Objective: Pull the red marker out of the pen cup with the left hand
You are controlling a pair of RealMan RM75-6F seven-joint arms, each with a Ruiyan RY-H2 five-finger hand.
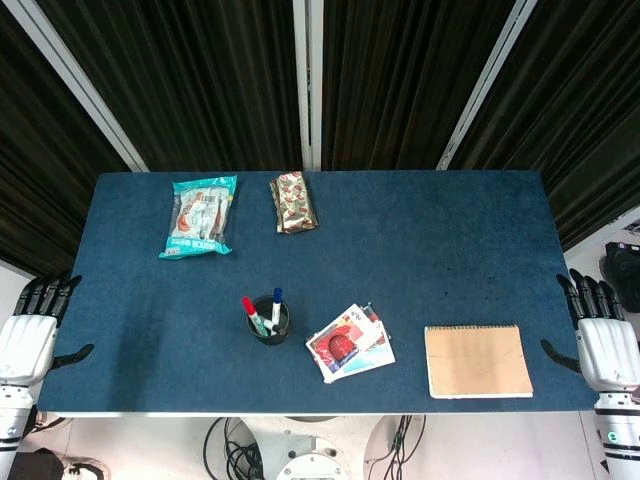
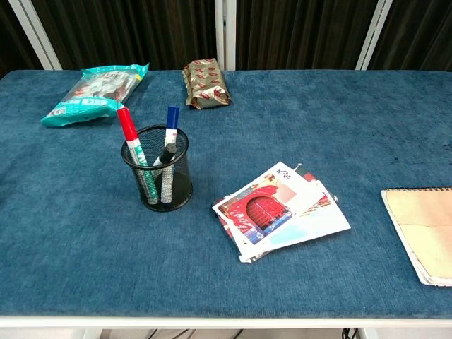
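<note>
Your left hand [image 1: 28, 335] waits off the counter's [image 1: 420, 250] edge, well left of the mesh pen cup [image 2: 157, 174], fingers spread and holding nothing, while the red marker [image 2: 131, 134] leans against the cup's left rim, cap up for easy pinching.

Even overhead light is falling across the blue table [image 1: 420, 250], leaving both views bright and sharp. The pen cup [image 2: 157, 167] is casting only a faint, short shadow. Dark curtains [image 1: 210, 70] behind are staying dim. No glare or blur is showing anywhere
</note>
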